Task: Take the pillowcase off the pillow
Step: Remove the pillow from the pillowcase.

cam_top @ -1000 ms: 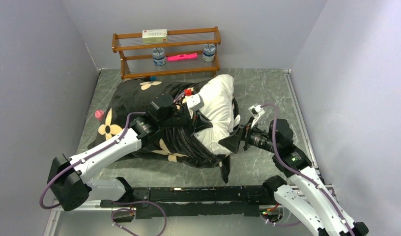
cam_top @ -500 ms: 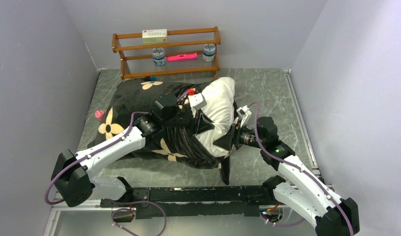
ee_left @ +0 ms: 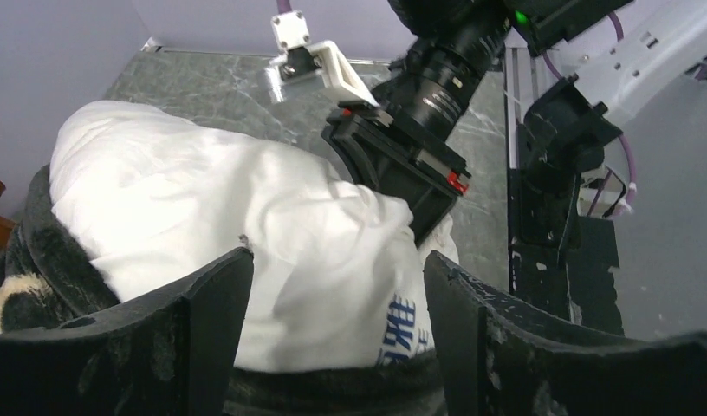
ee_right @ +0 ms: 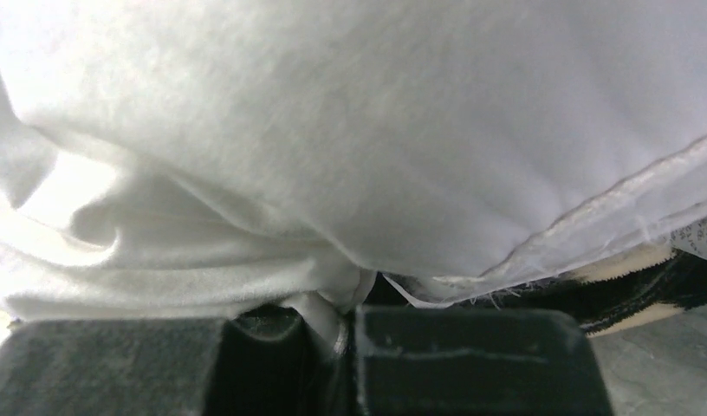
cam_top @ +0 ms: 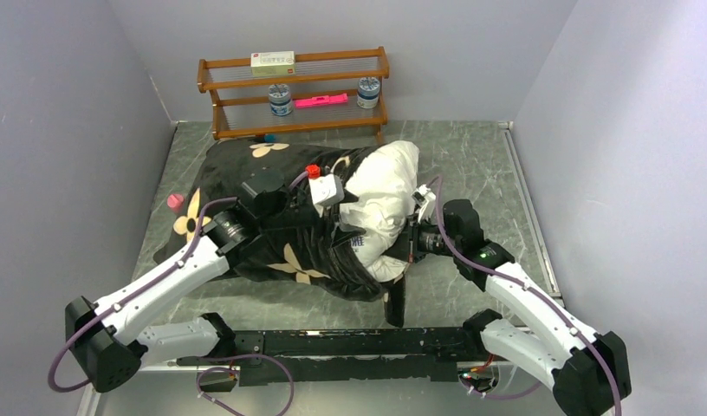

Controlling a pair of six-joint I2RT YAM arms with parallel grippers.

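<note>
Pillowcase (cam_top: 229, 165) lies on the table (cam_top: 471, 165) in the top view, sheathing the larger left part of the pillow (cam_top: 385, 186), whose white right end protrudes from the opening. The left gripper (cam_top: 343, 224) sits over the hem where black plush meets white. The right gripper (cam_top: 405, 247) is pressed into the pillow's near right corner. In the left wrist view, the left jaws stand wide apart and hold nothing. The bare pillow shows between them, the plush edge (ee_left: 47, 251) lies low at the left, and the right gripper is buried in the white fabric beyond. In the right wrist view, the right jaws are together, clamped on a thin gathered fold of pillow fabric (ee_right: 333, 295), with a strip of pillowcase (ee_right: 662, 277) just beside and outside the grip. Assessment: the right arm is anchoring the pillow while the left prepares a fresh hold on the hem. Recommendation: close the left jaws on black plush only, with no white fabric caught. Then draw the hem leftward, straight away from the anchor. Pull steadily, because the right pinch is shallow and may slip under a jerk.
</note>
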